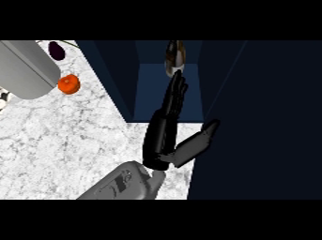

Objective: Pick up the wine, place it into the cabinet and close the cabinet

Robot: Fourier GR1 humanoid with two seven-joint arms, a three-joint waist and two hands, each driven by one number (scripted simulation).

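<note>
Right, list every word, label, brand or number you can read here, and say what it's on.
None can be read.
wine bottle inside the dark blue cabinet: it has a pale patch that may be a label, but no lettering can be made out.
left hand, orange fruit, dark purple fruit, grey cylinder, marble counter: no text.

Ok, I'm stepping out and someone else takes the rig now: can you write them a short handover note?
Left hand: open, fingers straight, reaching into the open cabinet, fingertips just short of the wine bottle.
Right hand: out of view.
Wine bottle: inside the cabinet, towards the back, no longer held.
Done: bottle picked up and placed inside.
Left: pull the hand out and close the cabinet door.
Also on the counter: an orange fruit, untouched.
</note>
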